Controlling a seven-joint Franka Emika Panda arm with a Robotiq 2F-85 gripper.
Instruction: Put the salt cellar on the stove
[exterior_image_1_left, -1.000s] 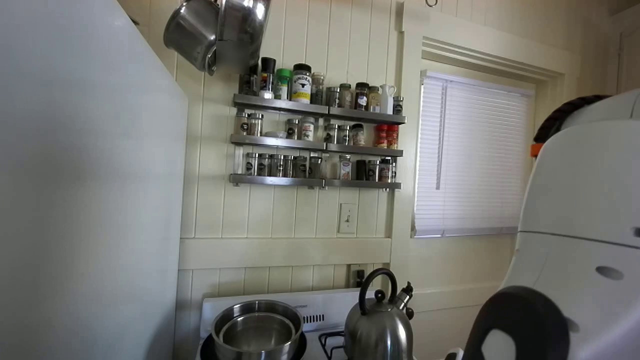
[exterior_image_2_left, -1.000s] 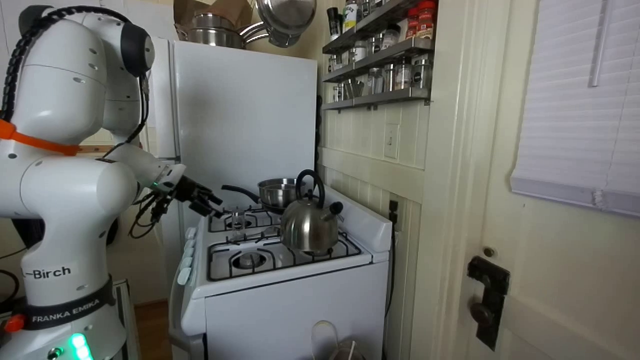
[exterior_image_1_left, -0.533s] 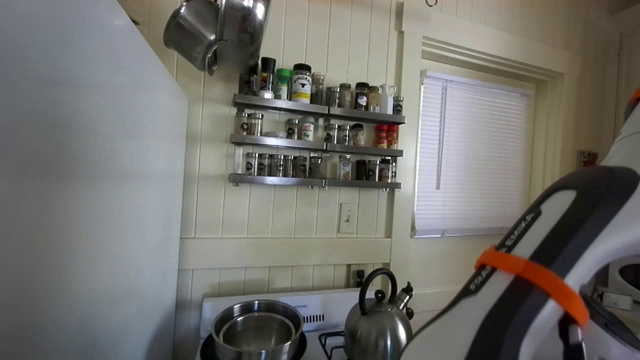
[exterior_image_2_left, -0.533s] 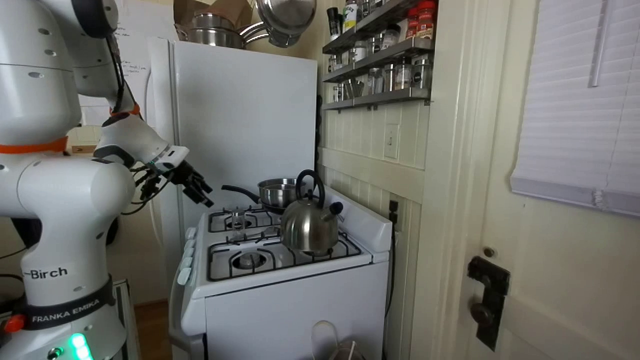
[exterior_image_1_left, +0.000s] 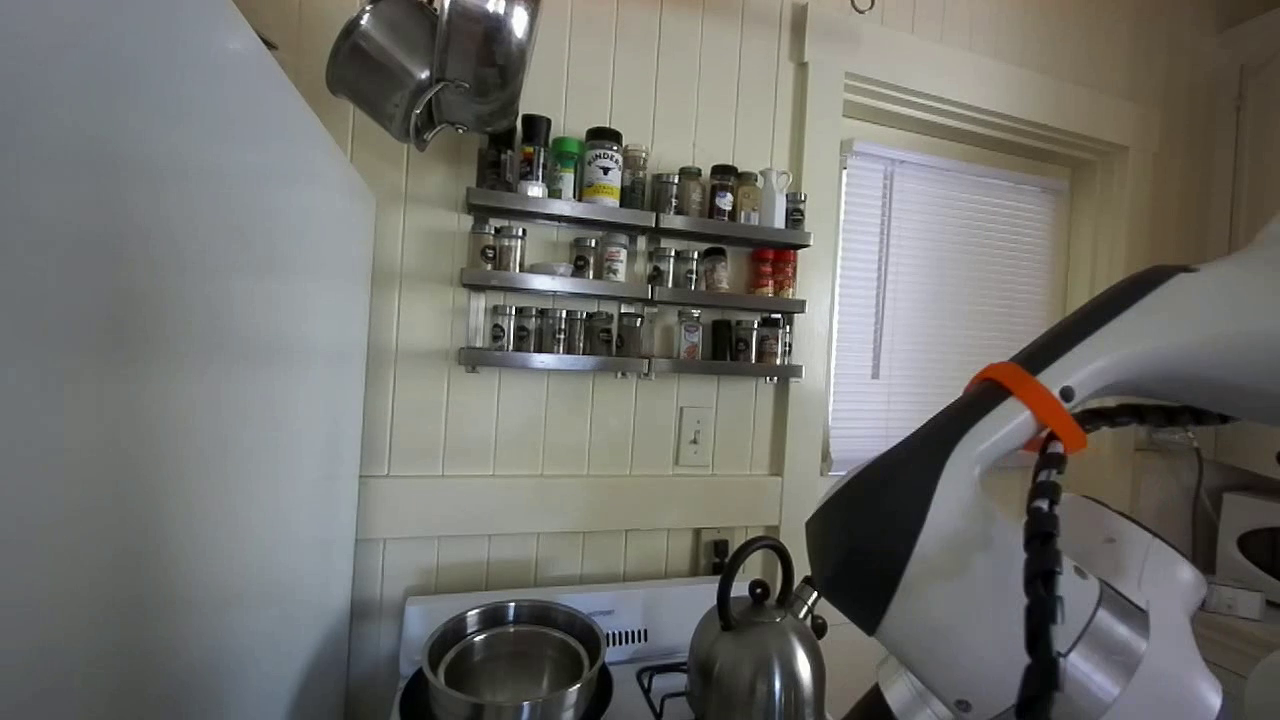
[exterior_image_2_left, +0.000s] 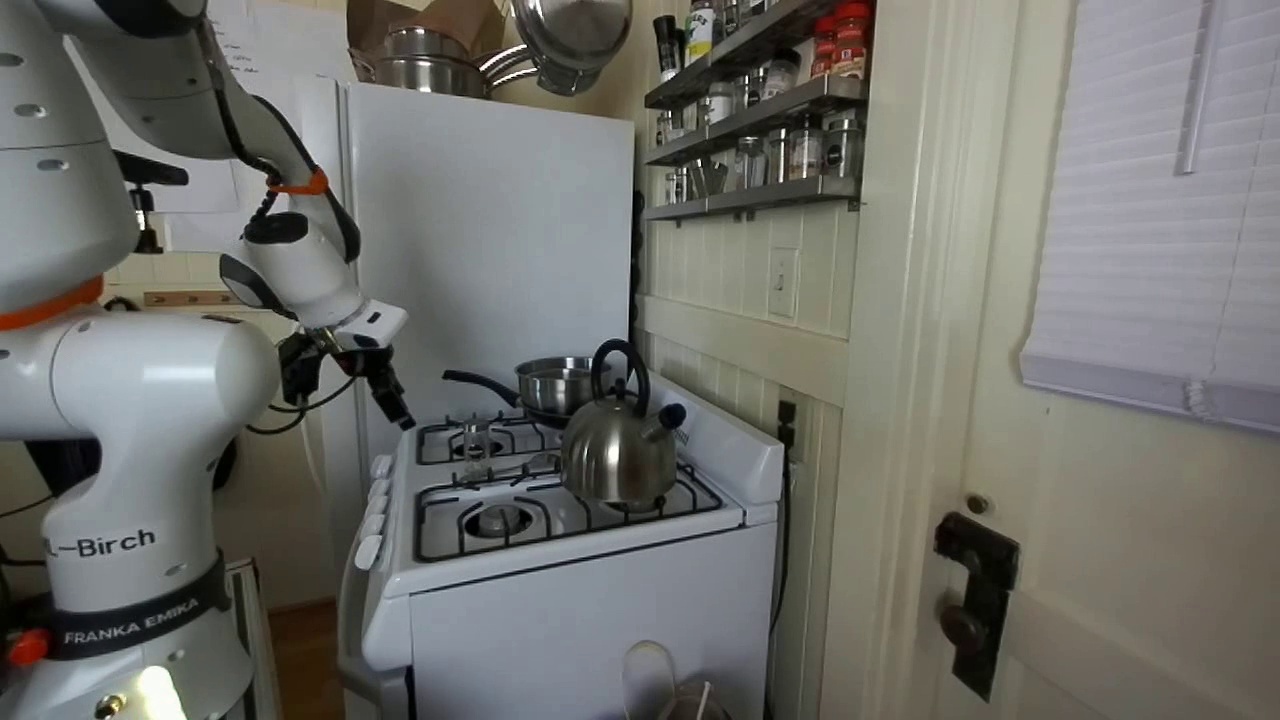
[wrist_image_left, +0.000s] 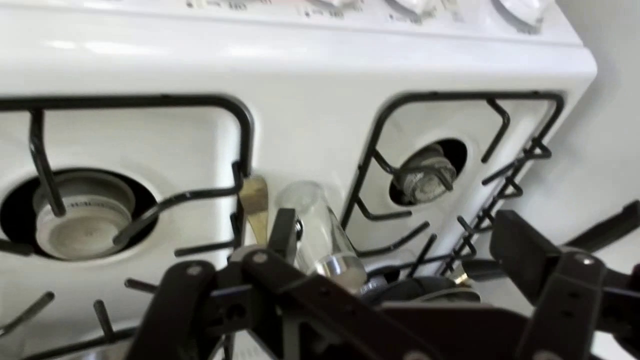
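window blind (exterior_image_1_left: 945, 310) backlit | both exterior views dim | wrist view soft, glare on stove (wrist_image_left: 305, 135)

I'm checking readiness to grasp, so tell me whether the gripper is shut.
No: in the wrist view, the gripper stands open, its fingertips wide apart.
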